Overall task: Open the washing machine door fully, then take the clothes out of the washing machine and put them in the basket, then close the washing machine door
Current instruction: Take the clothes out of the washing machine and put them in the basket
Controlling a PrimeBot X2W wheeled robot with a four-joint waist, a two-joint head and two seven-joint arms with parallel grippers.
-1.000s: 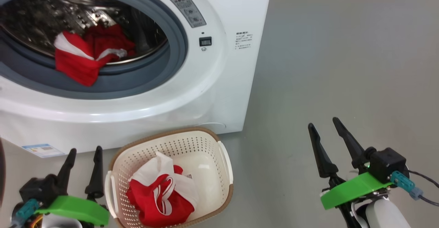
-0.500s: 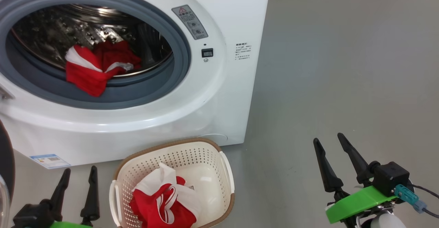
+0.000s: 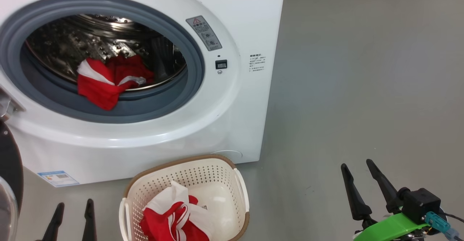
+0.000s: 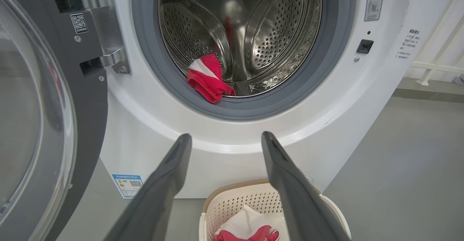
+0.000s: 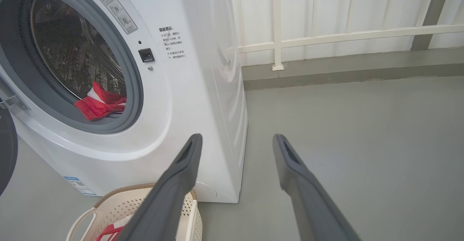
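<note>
Upper left of the head frame, at the washing machine (image 3: 232, 103) mouth: red clothes (image 3: 103, 87), draped outward. Both left tool (image 3: 74, 205) and right tool (image 3: 356, 164): spread wide, empty. Best handling: pinch the bunched fold, lift clear into basket (image 3: 174, 163), lower centre.

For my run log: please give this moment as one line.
washing machine door: open | drum: red-white garment at front lip | basket: second red-white garment inside | left tool: open, empty | right tool: open, empty
</note>
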